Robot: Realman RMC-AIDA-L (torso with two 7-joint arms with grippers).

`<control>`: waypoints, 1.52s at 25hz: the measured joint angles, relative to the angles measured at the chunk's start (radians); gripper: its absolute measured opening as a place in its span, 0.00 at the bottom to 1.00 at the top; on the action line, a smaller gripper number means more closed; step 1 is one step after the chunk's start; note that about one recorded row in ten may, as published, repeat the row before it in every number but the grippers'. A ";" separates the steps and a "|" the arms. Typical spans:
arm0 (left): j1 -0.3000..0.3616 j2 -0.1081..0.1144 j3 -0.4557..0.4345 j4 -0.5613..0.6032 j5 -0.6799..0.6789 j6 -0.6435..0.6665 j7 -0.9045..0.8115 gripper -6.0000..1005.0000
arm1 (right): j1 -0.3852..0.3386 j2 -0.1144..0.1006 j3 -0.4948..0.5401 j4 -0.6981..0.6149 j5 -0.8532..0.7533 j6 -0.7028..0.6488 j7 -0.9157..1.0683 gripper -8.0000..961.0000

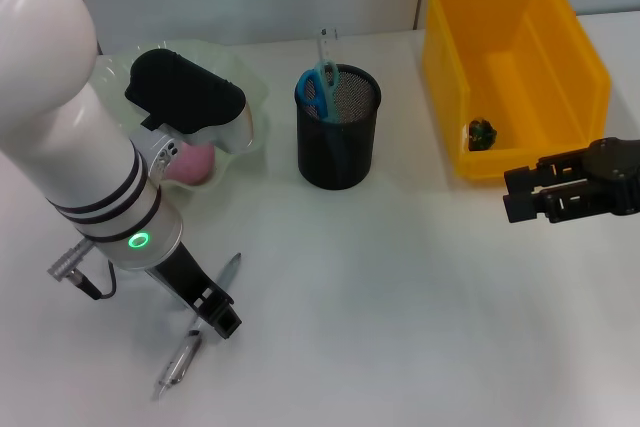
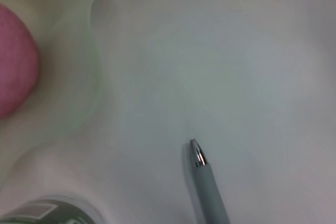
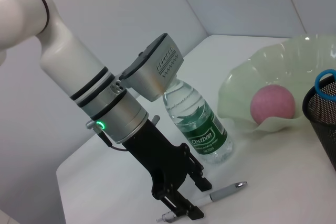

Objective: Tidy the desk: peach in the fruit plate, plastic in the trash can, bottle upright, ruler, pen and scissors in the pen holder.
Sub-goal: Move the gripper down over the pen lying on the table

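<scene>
The left end effector [image 1: 215,319] is angling down over the pen [image 1: 190,342] lying on the counter [image 1: 420,317], fingers spread around it, while the right end effector [image 1: 525,197] is hovering partly open by the bin [image 1: 515,67].

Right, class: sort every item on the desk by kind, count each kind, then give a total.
Containers: 3 (fruit plate, pen holder, trash can)
Stationery: 3 (pen, scissors, ruler)
Fruit: 1 (peach)
Drinks: 1 (bottle)
Rubbish: 1 (plastic)
Total: 9
</scene>
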 joint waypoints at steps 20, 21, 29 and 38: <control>0.000 0.000 0.000 0.002 0.000 0.003 0.003 0.35 | 0.001 0.000 0.000 0.000 0.000 0.000 0.000 0.66; 0.000 0.000 0.000 0.002 0.000 0.005 0.002 0.34 | 0.001 0.000 0.000 0.000 0.000 0.000 0.000 0.66; 0.021 0.000 -0.010 0.030 0.003 0.045 -0.001 0.33 | 0.002 0.000 0.000 0.000 0.000 0.000 0.000 0.66; 0.009 0.001 -0.012 0.034 0.004 0.031 -0.001 0.32 | 0.004 0.001 0.000 0.000 0.000 0.000 -0.001 0.66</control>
